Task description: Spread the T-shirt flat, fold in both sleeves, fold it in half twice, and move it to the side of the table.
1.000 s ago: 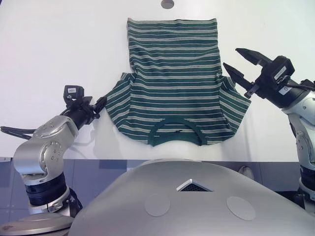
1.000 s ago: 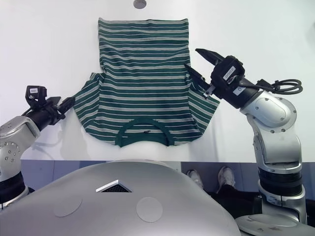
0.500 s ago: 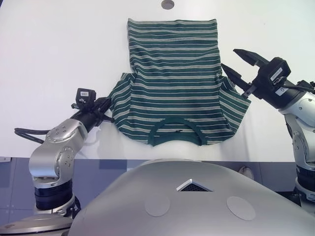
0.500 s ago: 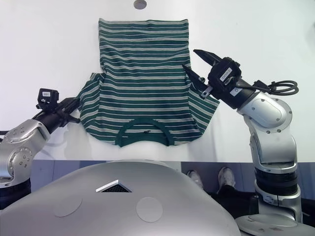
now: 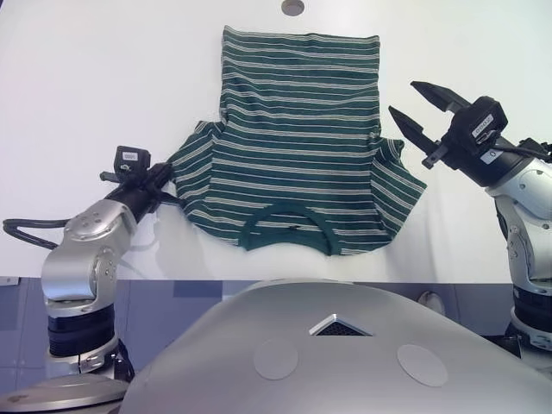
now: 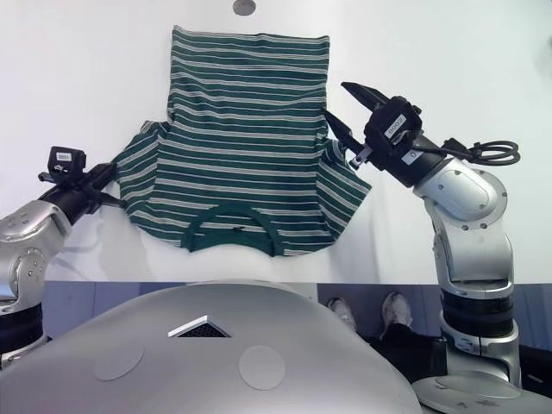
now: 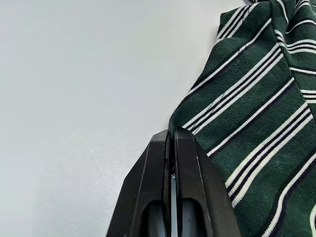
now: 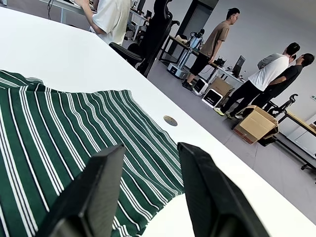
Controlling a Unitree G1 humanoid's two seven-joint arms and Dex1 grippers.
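We are spreading, by our judgement: the T-shirt (image 5: pixel 297 147) is lying mid-way on the table (image 5: pixel 103 69), collar toward the near edge. Our left gripper (image 5: pixel 166 176) is pinching a sleeve (image 5: pixel 194 159) and our right gripper (image 5: pixel 404 97) is hovering, fingers apart. All the folds are waiting.

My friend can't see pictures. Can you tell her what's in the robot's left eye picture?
A dark green T-shirt with white stripes lies on a white table, collar nearest the robot. The left gripper is pinched shut on the edge of one sleeve, and the right gripper hangs open by the other sleeve.
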